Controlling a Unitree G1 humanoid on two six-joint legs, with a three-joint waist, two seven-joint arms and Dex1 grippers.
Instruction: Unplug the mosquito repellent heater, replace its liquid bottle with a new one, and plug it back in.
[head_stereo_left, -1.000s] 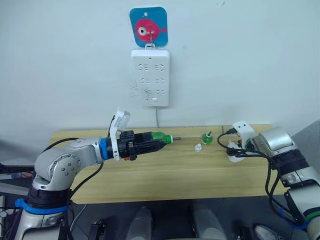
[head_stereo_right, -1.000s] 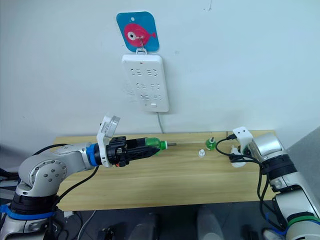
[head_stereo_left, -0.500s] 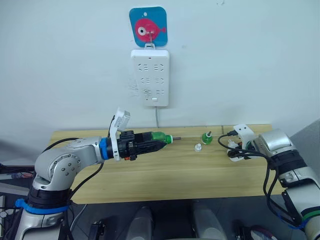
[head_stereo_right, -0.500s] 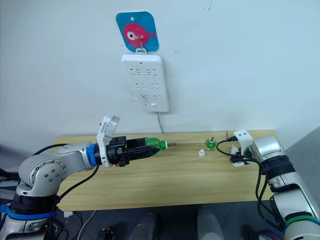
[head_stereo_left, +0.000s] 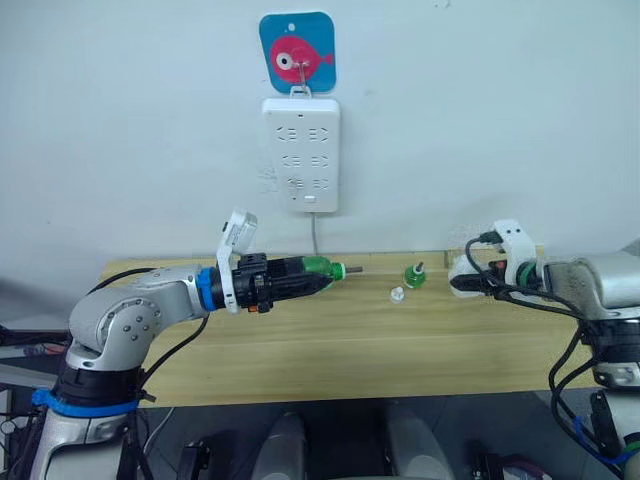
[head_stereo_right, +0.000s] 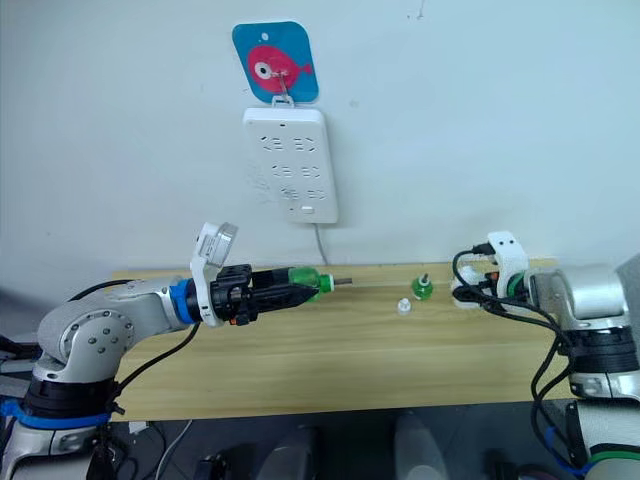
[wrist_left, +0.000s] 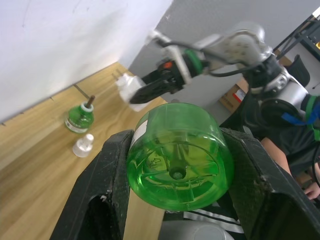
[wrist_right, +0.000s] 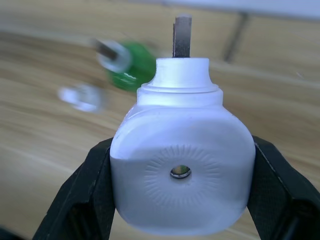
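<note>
- Two green bottles are in play: the new one (head_stereo_left: 318, 269) lies sideways in the left gripper (head_stereo_left: 300, 277), clamped between both black fingers (wrist_left: 111, 170) above the table (head_stereo_left: 350, 350), its wick pointing toward the robot's right; its white cap (head_stereo_left: 397, 295) sits loose on the wood.
- The liquid bottle (head_stereo_left: 413, 274) stands upright just beside that cap, near the table's back edge.
- The mosquito repellent heater (wrist_right: 180, 175) is gripped by the right gripper (head_stereo_left: 470, 280), fingers pressed on both its sides, held off the table at its right end, well apart from the left gripper.
- No writing on the bottles or heater can be read.
- The power strip (head_stereo_left: 300, 153) hangs on the wall above, under a blue fish hook plate (head_stereo_left: 296, 52).
- Bare wood lies open between both arms toward the front edge.
</note>
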